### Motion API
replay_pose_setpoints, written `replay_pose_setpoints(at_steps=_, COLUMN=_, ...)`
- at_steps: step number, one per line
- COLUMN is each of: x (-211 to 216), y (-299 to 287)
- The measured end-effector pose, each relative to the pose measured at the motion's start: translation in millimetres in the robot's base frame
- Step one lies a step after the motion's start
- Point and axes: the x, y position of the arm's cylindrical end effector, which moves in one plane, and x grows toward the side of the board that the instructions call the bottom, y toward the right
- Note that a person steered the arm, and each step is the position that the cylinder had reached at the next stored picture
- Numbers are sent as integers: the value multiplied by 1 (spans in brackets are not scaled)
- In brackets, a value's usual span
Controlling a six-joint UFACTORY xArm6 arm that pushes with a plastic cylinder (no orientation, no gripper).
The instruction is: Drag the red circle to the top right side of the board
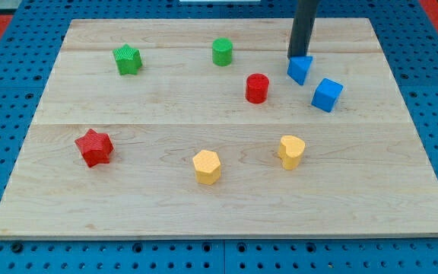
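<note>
The red circle (257, 87) stands on the wooden board (219, 198), right of centre in the upper half. My tip (298, 57) comes down from the view's top and ends right behind a small blue block (299, 69), touching or nearly touching it. The tip is to the upper right of the red circle, about a block's width away from it.
A blue cube (327, 94) lies right of the red circle. A green star (127, 59) and a green cylinder (222, 52) sit near the top. A red star (93, 147) is at the left. A yellow hexagon (206, 167) and a yellow heart (291, 151) lie lower down.
</note>
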Motion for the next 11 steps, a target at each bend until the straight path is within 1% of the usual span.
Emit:
replay_pose_setpoints(at_steps=2, x=26, y=-6)
replay_pose_setpoints(at_steps=3, x=61, y=20)
replay_pose_setpoints(at_steps=4, x=68, y=-5)
replay_pose_setpoints(at_steps=5, x=89, y=-58)
replay_pose_setpoints(at_steps=6, x=83, y=-107)
replay_pose_setpoints(at_steps=8, x=53, y=-26)
replay_pose_setpoints(at_steps=9, x=13, y=-10)
replay_pose_setpoints(at_steps=10, x=-25, y=-10)
replay_pose_setpoints(at_steps=11, x=-25, y=-33)
